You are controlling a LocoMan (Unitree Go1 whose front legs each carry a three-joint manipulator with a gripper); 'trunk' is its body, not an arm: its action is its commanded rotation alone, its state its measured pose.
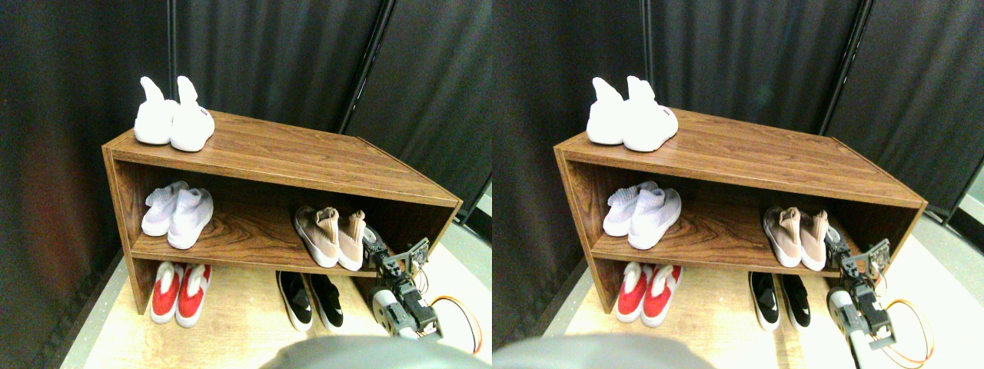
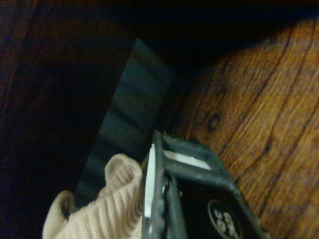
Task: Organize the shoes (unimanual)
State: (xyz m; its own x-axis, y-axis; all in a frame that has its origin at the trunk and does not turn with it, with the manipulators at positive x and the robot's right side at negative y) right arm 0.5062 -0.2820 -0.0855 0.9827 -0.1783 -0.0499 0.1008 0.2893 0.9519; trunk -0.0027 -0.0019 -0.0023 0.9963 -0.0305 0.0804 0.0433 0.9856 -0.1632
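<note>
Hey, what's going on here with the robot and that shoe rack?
The robot is tidying shoes on a wooden shoe rack. Its right gripper sits at the right end of the middle shelf, against the beige-tan pair; the wrist view shows a jaw next to a ribbed beige cuff. The black pair and a red-and-white pair stand on the floor level, a white pair on the middle shelf, and a high-cuff white pair on top.

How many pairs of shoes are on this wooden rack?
5. White high-cuff knit pair on top; pale white knit pair and beige-tan knit pair on the middle shelf; red-and-white pair and black white-soled pair at floor level. None seem hidden.
</note>
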